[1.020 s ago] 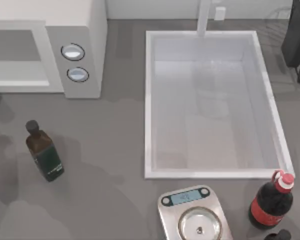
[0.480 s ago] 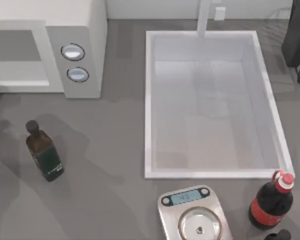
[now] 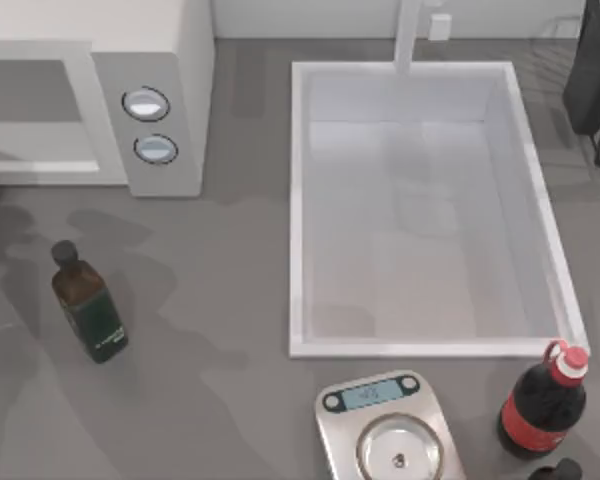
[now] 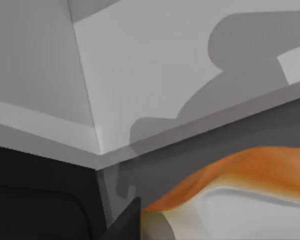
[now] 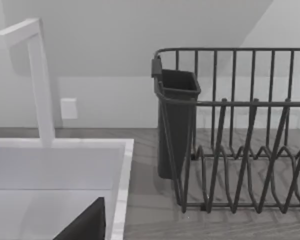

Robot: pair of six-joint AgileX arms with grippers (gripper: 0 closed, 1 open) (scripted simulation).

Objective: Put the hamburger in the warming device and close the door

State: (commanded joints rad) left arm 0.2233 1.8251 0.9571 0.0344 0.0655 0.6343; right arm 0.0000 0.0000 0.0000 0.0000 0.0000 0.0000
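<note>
Hamburger [image 4: 240, 170], orange-brown with a paler part, seen close up in the left wrist view, just beside a dark finger [image 4: 125, 222] of the left claw; grip state cannot tell. Beyond it, white inner walls and a ledge of the warming device [image 3: 150, 60], standing at the table's [image 3: 230, 300] far left with cavity open. To the right, white sink [image 3: 300, 220]; nearer, green bottle [image 3: 90, 305], scale [image 3: 390, 425], cola bottle [image 3: 542, 400]. Right wrist view: dish rack [image 5: 240, 145], faucet [image 5: 40, 80]; right claw state cannot tell.
</note>
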